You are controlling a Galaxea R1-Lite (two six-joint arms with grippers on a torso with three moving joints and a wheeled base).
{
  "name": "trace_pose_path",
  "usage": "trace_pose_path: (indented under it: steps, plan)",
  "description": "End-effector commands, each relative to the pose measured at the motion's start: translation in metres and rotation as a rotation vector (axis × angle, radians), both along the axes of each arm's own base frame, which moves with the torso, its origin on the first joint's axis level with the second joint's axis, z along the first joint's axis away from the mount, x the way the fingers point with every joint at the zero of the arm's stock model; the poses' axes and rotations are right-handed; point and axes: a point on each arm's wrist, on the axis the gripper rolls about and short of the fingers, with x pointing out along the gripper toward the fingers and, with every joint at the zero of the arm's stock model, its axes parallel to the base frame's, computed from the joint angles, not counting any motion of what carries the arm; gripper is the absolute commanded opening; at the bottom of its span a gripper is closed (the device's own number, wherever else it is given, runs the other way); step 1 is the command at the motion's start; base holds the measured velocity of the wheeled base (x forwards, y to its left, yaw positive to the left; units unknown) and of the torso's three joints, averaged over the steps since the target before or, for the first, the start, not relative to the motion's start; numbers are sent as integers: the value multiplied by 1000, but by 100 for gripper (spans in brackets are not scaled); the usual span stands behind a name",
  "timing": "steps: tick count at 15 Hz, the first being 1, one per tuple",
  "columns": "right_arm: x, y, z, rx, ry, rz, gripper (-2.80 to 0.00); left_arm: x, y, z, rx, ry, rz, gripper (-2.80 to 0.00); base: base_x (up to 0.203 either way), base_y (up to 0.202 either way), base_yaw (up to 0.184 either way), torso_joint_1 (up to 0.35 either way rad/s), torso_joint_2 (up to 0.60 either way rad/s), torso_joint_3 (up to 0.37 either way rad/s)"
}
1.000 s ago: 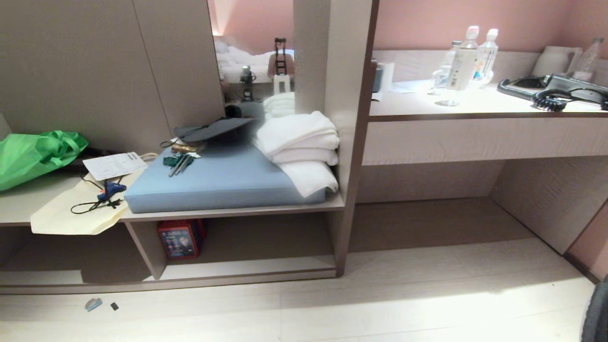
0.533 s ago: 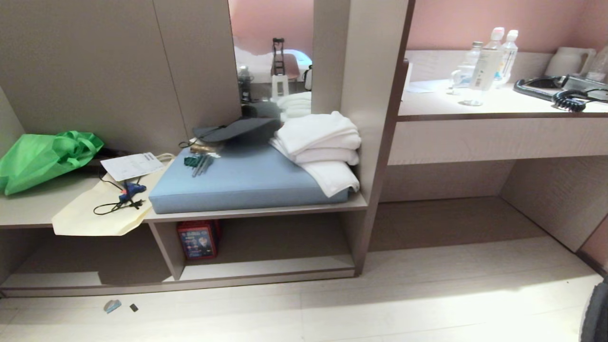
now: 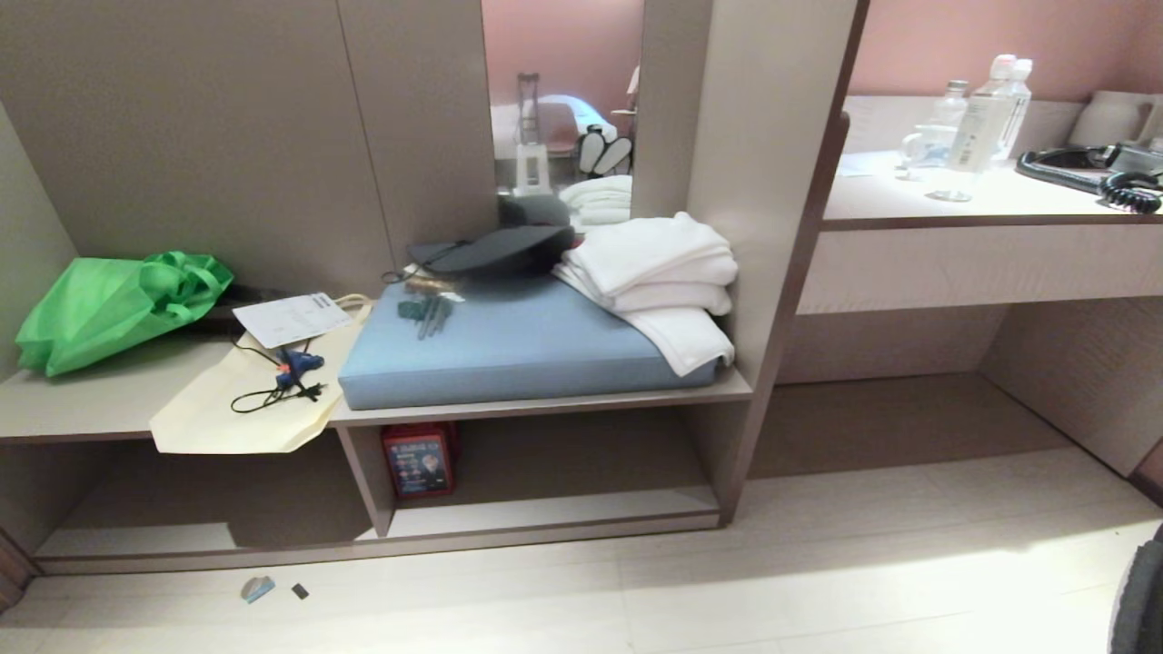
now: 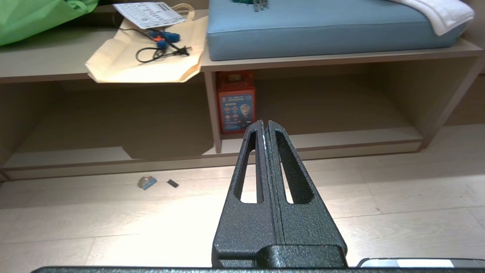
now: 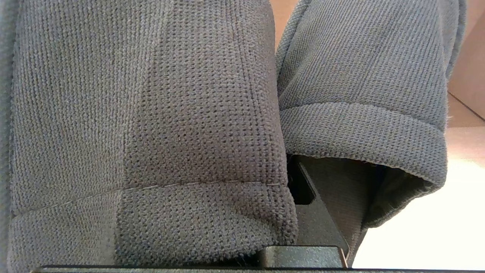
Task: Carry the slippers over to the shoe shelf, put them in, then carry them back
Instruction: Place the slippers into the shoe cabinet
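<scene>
The whole head view has slid rightward, so the camera moved, not the furniture. The shoe shelf (image 3: 545, 509) sits lower centre. The right tool (image 5: 303, 212) is clamped on the slippers (image 5: 151, 132), carrying both together; the left tool (image 4: 265, 127) is closed, empty.

Neither of my arms showed in the head view. In the left wrist view my left gripper (image 4: 265, 125) sat in the lower middle of the frame, its two black fingers (image 4: 252, 159) pressed flat together with nothing between them, pointing steeply down. In the right wrist view my right gripper (image 5: 303, 212) was almost wholly buried; only a dark piece showed at lower centre, clamped on the slippers (image 5: 151, 125).
</scene>
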Motion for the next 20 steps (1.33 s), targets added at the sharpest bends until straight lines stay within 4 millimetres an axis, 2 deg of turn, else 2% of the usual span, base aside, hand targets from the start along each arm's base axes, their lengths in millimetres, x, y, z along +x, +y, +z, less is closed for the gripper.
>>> trace_pose_path:
  steps: [1,8,15,20]
  plan:
    - [0,0,0,0,2,0,-280,0,0,0,-1,1,1,-280,0,195,-3,3,3,-2]
    - [0,0,0,2,2,0,-280,0,0,0,-1,1,1,-280,0,163,-3,2,4,3]
    - [0,0,0,2,2,0,-280,0,0,0,-1,1,1,-280,0,0,0,0,0,0]
    - [0,0,0,2,2,0,-280,0,0,0,-1,1,1,-280,179,0,-1,3,3,5]
